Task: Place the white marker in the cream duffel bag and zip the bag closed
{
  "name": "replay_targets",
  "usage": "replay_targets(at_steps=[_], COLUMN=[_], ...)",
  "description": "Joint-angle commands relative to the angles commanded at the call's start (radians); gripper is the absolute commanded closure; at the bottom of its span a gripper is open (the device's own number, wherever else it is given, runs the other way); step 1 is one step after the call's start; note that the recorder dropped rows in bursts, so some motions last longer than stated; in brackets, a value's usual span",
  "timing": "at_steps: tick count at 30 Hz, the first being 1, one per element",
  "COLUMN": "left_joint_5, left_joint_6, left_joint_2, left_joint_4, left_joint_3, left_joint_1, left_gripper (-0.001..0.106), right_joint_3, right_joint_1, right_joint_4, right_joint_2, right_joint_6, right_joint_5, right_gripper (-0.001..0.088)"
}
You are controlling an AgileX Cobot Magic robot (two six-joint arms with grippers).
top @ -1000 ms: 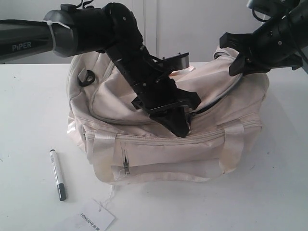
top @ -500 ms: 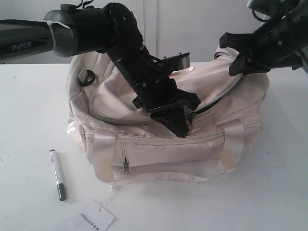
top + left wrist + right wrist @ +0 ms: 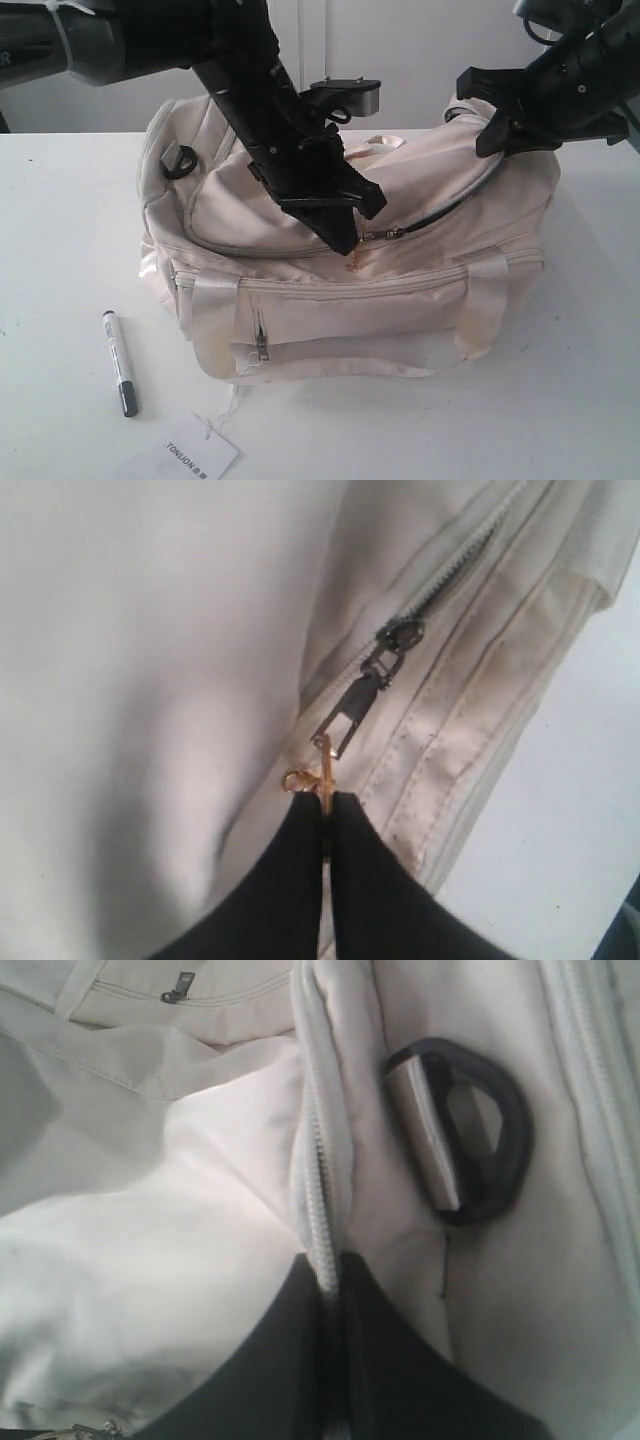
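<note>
Looks like a robotics lab: plain white table, blank white wall at the far side, black robot arms left and right.

A white table fills the lower part of the exterior view, matte and lightly shadowed. Near its front edge, left of middle, a white paper tag lies flat and tilted, its lower corner cut off by the frame. Its black print, "TONLION", reads right way up from here. A thin pale string runs up from the tag. Behind the table stands a plain pale wall with two thin vertical seams. The left wrist view shows a strip of bare table along one side.
</note>
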Motion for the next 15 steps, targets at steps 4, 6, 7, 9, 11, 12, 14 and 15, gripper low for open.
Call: replay_targets(at_steps=[4, 6, 7, 9, 11, 12, 14, 15], left_joint_5=[0.033, 0.046, 0.050, 0.061, 0.079, 0.097, 0.115, 0.117], left_joint_6=[0.000, 0.000, 0.000, 0.000, 0.000, 0.000, 0.000, 0.000], left_joint_2=[-0.009, -0.011, -0.014, -0.015, -0.015, -0.015, -0.015, -0.015], left_joint_4=[0.050, 0.063, 0.063, 0.063, 0.074, 0.096, 0.109, 0.109], left_joint_3=[0.000, 0.000, 0.000, 0.000, 0.000, 0.000, 0.000, 0.000], left_joint_1=[0.000, 0.000, 0.000, 0.000, 0.000, 0.000, 0.000, 0.000], left_gripper=[0.105, 0.105, 0.105, 0.105, 0.105, 0.105, 0.105, 0.105], right_joint_3=[0.000, 0.000, 0.000, 0.000, 0.000, 0.000, 0.000, 0.000], right_joint_1=[0.000, 0.000, 0.000, 0.000, 0.000, 0.000, 0.000, 0.000], right_joint_4=[0.000, 0.000, 0.000, -0.002, -0.004, -0.006, -0.006, -0.006], right_joint_2=[0.000, 0.000, 0.000, 0.000, 0.000, 0.000, 0.000, 0.000], right_joint_6=[0.000, 0.000, 0.000, 0.000, -0.001, -0.001, -0.001, -0.001], right_joint_5=[0.000, 0.000, 0.000, -0.002, -0.002, -0.002, -0.002, -0.002], right_gripper=[0.0868, 0.0868, 0.0868, 0.0868, 0.0868, 0.0868, 0.0868, 0.0868])
